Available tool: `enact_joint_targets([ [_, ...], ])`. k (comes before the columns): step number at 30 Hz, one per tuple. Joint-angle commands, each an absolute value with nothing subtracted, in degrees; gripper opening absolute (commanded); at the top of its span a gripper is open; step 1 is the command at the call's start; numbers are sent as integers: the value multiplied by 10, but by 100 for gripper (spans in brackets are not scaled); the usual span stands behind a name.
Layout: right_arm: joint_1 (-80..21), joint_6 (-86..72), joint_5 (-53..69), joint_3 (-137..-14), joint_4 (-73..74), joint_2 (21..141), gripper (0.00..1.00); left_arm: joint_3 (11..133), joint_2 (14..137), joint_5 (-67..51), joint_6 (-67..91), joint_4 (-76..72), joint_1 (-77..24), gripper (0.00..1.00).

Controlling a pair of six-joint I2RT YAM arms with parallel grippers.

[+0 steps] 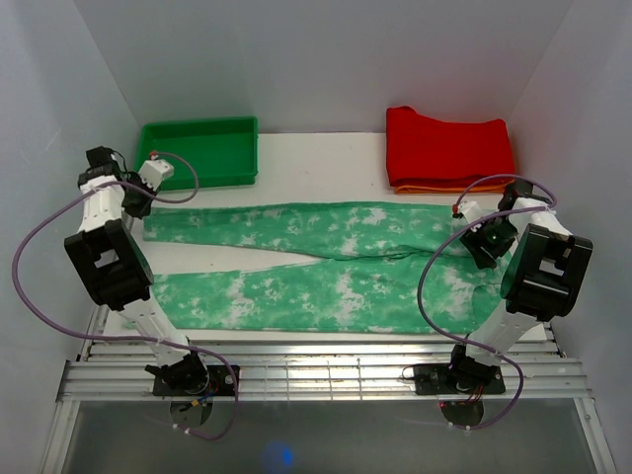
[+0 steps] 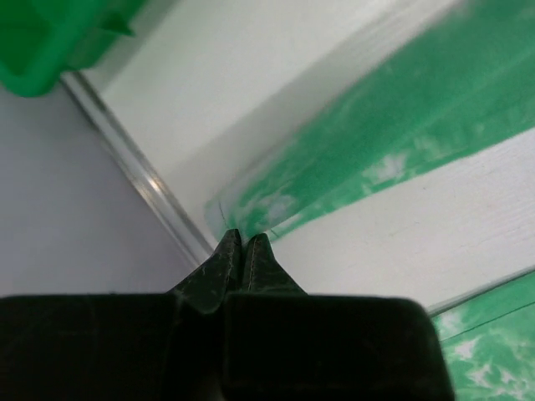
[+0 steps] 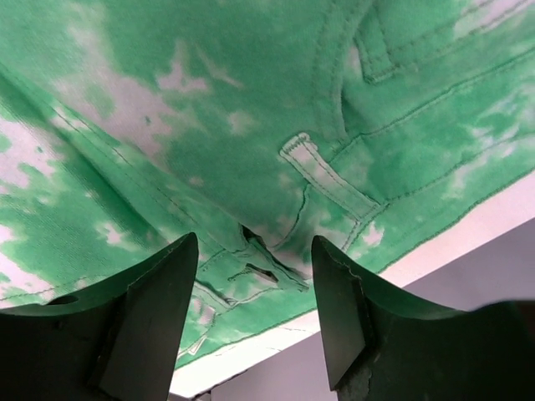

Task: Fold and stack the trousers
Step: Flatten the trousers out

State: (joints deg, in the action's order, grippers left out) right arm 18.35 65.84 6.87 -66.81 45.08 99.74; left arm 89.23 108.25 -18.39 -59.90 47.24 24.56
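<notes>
The mint-green, white-blotched trousers [image 1: 326, 262] lie spread on the white table with the far leg's hem lifted, both legs running left and the waist at the right. My left gripper [image 1: 138, 205] sits at the hem of the far leg. In the left wrist view its fingers [image 2: 242, 238] are pressed together on the hem corner of the trousers [image 2: 401, 125]. My right gripper [image 1: 481, 242] hovers at the waist. In the right wrist view it [image 3: 255, 255] stands open, its fingers on either side of the waistband and fly of the trousers [image 3: 209, 100], close to the table's edge.
A green tray [image 1: 148, 148] stands at the back left, also seen in the left wrist view [image 2: 42, 42]. A folded red garment [image 1: 449, 146] lies on an orange one [image 1: 444, 186] at the back right. White walls close in on both sides.
</notes>
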Motion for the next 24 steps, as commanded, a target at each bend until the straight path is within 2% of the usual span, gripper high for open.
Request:
enact_joint_targets([
  [1,182,657,58,-668,433,985,62,972,1074,-191,-584,500,246,0],
  [7,182,627,69,-700,413,980,60,1126,1230,-143,-461,478,241,0],
  [9,184,599,82,-732,424,989,63,1172,1272,-137,-439,493,238,0],
  [11,189,568,109,-757,424,1001,69,1214,1316,-138,-418,504,236,0],
  [13,192,542,138,-801,425,1015,71,1217,1331,-138,-413,500,230,0],
  [19,177,477,199,-871,452,1096,59,1201,1339,-114,-405,486,214,0],
  [24,171,503,158,-799,414,1117,55,1187,1331,-105,-408,486,212,0],
])
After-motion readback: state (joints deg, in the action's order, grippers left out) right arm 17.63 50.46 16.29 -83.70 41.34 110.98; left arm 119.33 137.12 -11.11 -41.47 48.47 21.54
